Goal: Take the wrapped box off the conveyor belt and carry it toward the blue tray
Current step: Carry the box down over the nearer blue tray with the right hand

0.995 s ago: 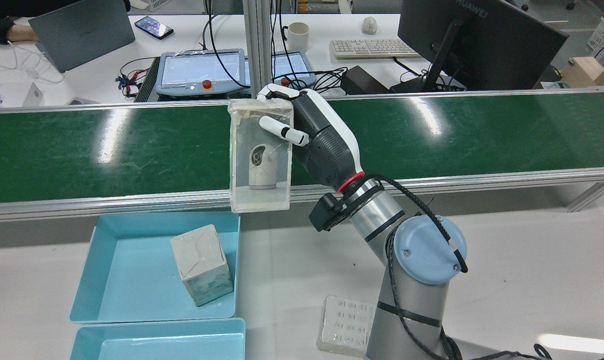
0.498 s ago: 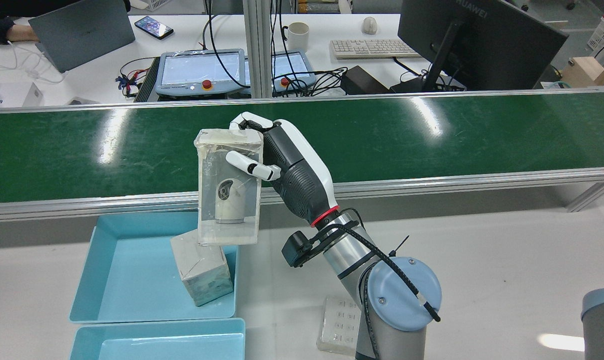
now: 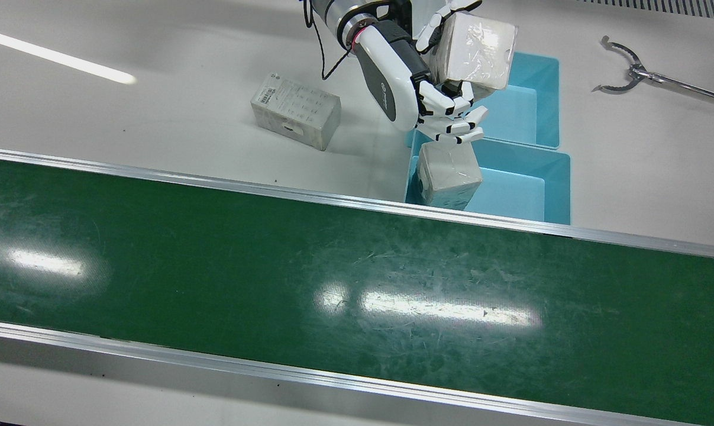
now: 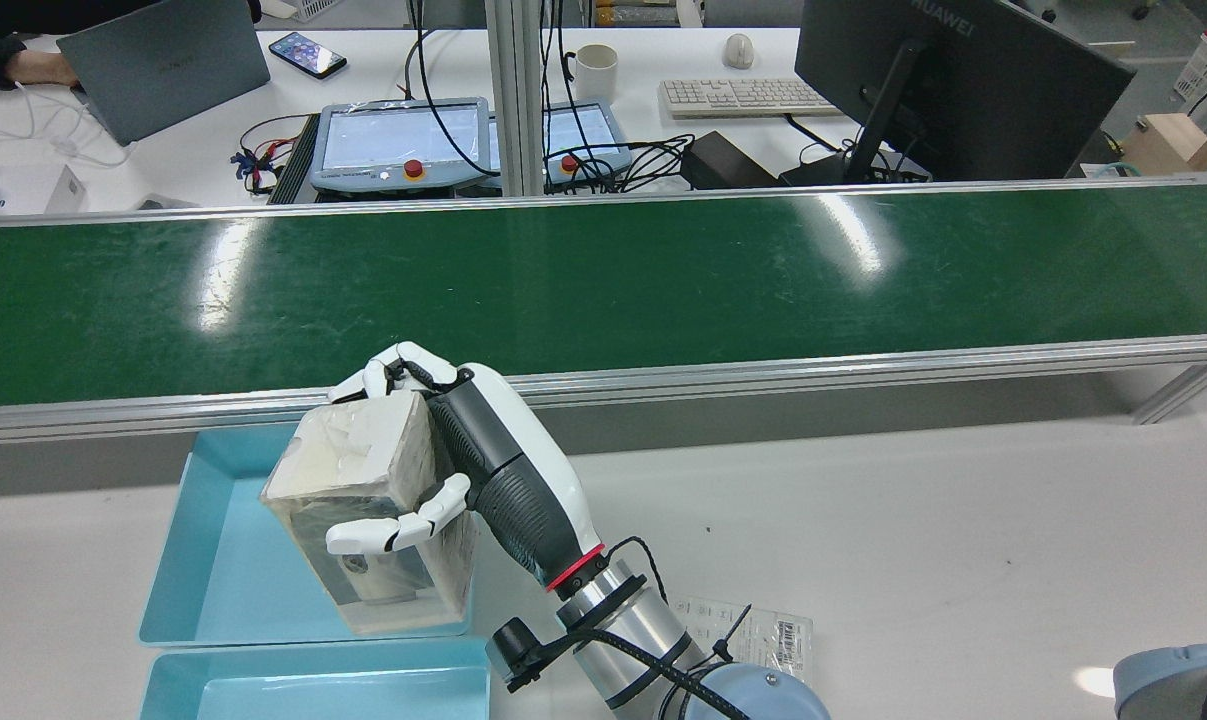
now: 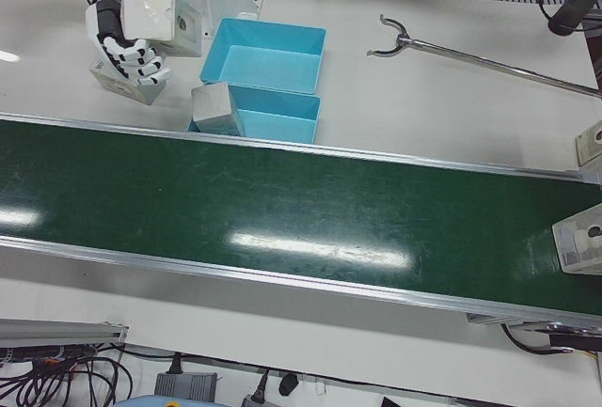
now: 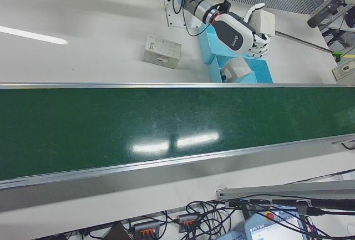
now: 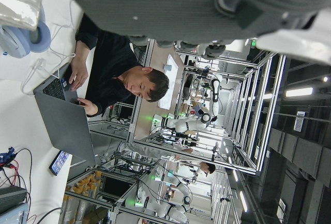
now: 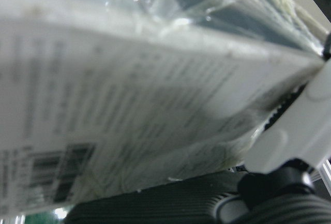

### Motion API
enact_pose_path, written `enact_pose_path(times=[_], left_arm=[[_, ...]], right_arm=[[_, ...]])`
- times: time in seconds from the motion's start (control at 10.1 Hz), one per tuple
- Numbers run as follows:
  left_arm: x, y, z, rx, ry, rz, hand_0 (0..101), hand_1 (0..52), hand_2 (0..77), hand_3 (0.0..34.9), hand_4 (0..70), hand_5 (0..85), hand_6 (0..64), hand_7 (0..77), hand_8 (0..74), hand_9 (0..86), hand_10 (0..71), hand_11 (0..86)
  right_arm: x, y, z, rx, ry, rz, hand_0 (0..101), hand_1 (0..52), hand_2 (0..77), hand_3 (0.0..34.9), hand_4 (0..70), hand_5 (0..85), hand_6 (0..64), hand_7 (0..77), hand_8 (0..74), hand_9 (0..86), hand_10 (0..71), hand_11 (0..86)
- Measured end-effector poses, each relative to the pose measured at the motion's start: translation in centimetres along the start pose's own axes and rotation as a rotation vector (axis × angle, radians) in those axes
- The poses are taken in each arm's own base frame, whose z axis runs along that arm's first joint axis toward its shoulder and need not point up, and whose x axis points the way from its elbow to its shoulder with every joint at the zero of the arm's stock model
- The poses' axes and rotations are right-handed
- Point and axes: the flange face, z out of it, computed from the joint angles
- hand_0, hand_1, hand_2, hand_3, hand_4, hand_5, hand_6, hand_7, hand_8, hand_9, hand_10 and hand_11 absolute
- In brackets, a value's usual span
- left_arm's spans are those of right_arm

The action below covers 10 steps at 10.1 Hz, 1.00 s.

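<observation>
My right hand [image 4: 493,480] is shut on the wrapped box [image 4: 353,455], a clear-wrapped white carton. The box is tilted and hangs over the right part of the blue tray [image 4: 223,560] nearest the green conveyor belt [image 4: 603,280]. In the front view the right hand [image 3: 419,89] holds the wrapped box [image 3: 478,50] above a second wrapped box [image 3: 448,174] that stands in that blue tray [image 3: 522,183]. The rear view hides that second box behind the held one. The right hand view is filled by the wrapping. The left hand view shows part of my left hand [image 7: 207,6], and mostly a man at a laptop and the lab beyond.
A second blue tray [image 4: 313,685] lies beside the first, closer to the robot. A flat wrapped box [image 3: 297,109] lies on the white table near the arm. Another wrapped box [image 5: 578,242] rides at the belt's far end. A metal reacher tool [image 3: 629,71] lies beyond the trays.
The right hand has carried the wrapped box off the belt, down and to the rear view's left, from above the belt's edge to over the blue tray. The box has tilted.
</observation>
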Motion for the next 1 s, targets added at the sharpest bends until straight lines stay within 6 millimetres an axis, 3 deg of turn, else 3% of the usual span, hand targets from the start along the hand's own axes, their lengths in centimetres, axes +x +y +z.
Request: enact_pose_path(times=[0.1, 0.2, 0.3, 0.4, 0.5, 0.6, 0.7, 0.8, 0.9, 1.0], left_arm=[[0.0, 0.0, 0.0, 0.000, 0.000, 0.000, 0, 0.0, 0.5, 0.0, 0.0, 1.1, 0.0, 0.5, 0.0, 0.0, 0.0, 0.0], [0.0, 0.0, 0.0, 0.000, 0.000, 0.000, 0, 0.0, 0.5, 0.0, 0.0, 1.1, 0.0, 0.5, 0.0, 0.0, 0.0, 0.0], [0.0, 0.0, 0.0, 0.000, 0.000, 0.000, 0, 0.0, 0.5, 0.0, 0.0, 1.1, 0.0, 0.0, 0.0, 0.0, 0.0, 0.0], [0.0, 0.0, 0.0, 0.000, 0.000, 0.000, 0, 0.0, 0.5, 0.0, 0.0, 1.1, 0.0, 0.0, 0.0, 0.0, 0.0, 0.0], [0.0, 0.0, 0.0, 0.000, 0.000, 0.000, 0, 0.0, 0.5, 0.0, 0.0, 1.1, 0.0, 0.0, 0.0, 0.0, 0.5, 0.0], [0.0, 0.0, 0.0, 0.000, 0.000, 0.000, 0, 0.0, 1.1, 0.0, 0.0, 1.1, 0.0, 0.0, 0.0, 0.0, 0.0, 0.0], [0.0, 0.0, 0.0, 0.000, 0.000, 0.000, 0, 0.0, 1.1, 0.0, 0.0, 1.1, 0.0, 0.0, 0.0, 0.0, 0.5, 0.0], [0.0, 0.0, 0.0, 0.000, 0.000, 0.000, 0, 0.0, 1.1, 0.0, 0.0, 1.1, 0.0, 0.0, 0.0, 0.0, 0.5, 0.0], [0.0, 0.0, 0.0, 0.000, 0.000, 0.000, 0, 0.0, 1.1, 0.0, 0.0, 1.1, 0.0, 0.0, 0.0, 0.0, 0.0, 0.0], [0.0, 0.0, 0.0, 0.000, 0.000, 0.000, 0, 0.0, 0.5, 0.0, 0.0, 1.1, 0.0, 0.0, 0.0, 0.0, 0.0, 0.0]], right_arm=[[0.8, 0.6, -0.7, -0.005, 0.015, 0.011, 45, 0.5, 26.7, 0.0, 13.6, 72.5, 46.4, 77.4, 23.5, 37.6, 18.0, 26.2], [1.1, 1.1, -1.3, -0.009, 0.026, 0.021, 45, 0.5, 26.7, 0.0, 13.6, 72.5, 46.4, 77.4, 23.5, 37.6, 18.0, 26.2], [1.3, 1.4, -1.9, -0.012, 0.036, 0.030, 45, 1.1, 26.7, 0.0, 15.8, 71.4, 45.3, 77.4, 32.2, 40.9, 24.5, 37.1], [1.3, 1.7, -2.7, -0.015, 0.045, 0.040, 45, 1.1, 26.7, 0.0, 15.8, 71.4, 45.3, 77.4, 32.2, 40.9, 24.5, 37.1], [1.4, 2.0, -3.3, -0.016, 0.053, 0.048, 46, 1.1, 26.2, 0.0, 15.8, 75.3, 48.0, 77.4, 29.5, 44.7, 22.9, 32.7], [1.5, 2.3, -3.7, -0.018, 0.060, 0.056, 46, 1.1, 25.6, 0.0, 15.8, 74.7, 44.2, 77.4, 21.8, 40.4, 16.4, 26.2], [1.6, 2.5, -4.0, -0.019, 0.064, 0.061, 46, 1.1, 25.6, 0.0, 15.8, 74.7, 44.2, 77.4, 21.8, 40.4, 16.4, 26.2], [1.7, 2.6, -4.2, -0.020, 0.067, 0.066, 46, 8.2, 9.3, 8.9, 0.0, 0.0, 28.4, 77.4, 0.0, 22.4, 0.5, 6.5], [1.8, 2.7, -4.3, -0.021, 0.070, 0.069, 46, 18.5, 10.9, 17.5, 0.0, 0.0, 7.6, 34.9, 0.0, 1.6, 0.0, 1.1], [1.8, 2.7, -4.4, -0.021, 0.071, 0.072, 46, 18.5, 10.9, 17.5, 0.0, 0.0, 7.6, 34.9, 0.0, 1.6, 0.0, 1.1]])
